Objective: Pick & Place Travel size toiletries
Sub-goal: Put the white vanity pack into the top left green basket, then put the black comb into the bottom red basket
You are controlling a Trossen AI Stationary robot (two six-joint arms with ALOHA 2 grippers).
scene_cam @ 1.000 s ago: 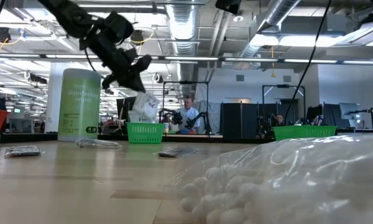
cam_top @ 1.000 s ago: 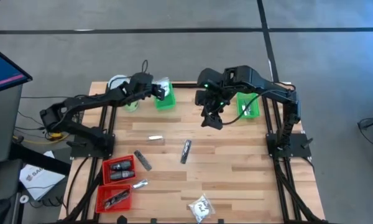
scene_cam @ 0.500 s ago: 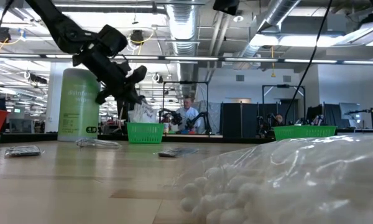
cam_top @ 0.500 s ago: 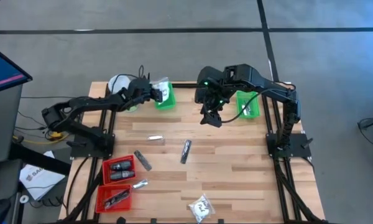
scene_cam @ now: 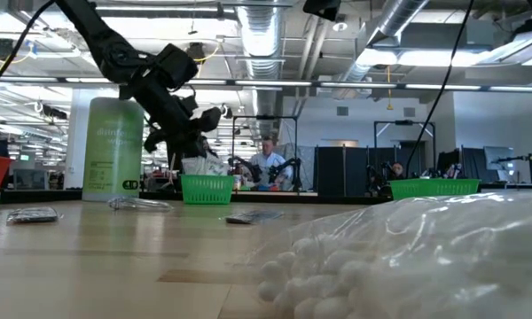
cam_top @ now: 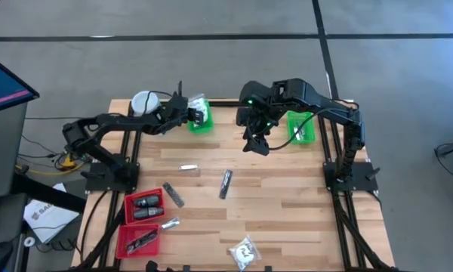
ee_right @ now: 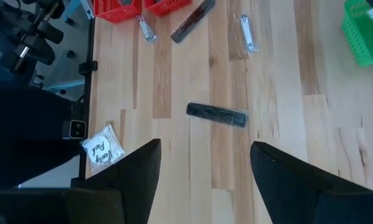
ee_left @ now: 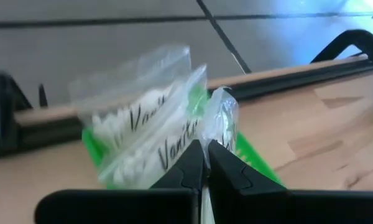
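High view: the left gripper (cam_top: 187, 113) reaches to the green basket (cam_top: 201, 123) at the table's far edge, its fingers (ee_left: 188, 169) pressed together on a clear packet of white swabs with black script (ee_left: 219, 124), which hangs over that basket beside another such packet (ee_left: 143, 134). The right gripper (cam_top: 257, 140) hangs above the bare wood near the second green basket (cam_top: 300, 127), fingers spread, gripping nothing. A dark stick (cam_top: 226, 183), a silvery sachet (cam_top: 189, 168) and a white packet (cam_top: 244, 251) lie loose on the table; 2 red baskets (cam_top: 142, 219) sit at the near left corner.
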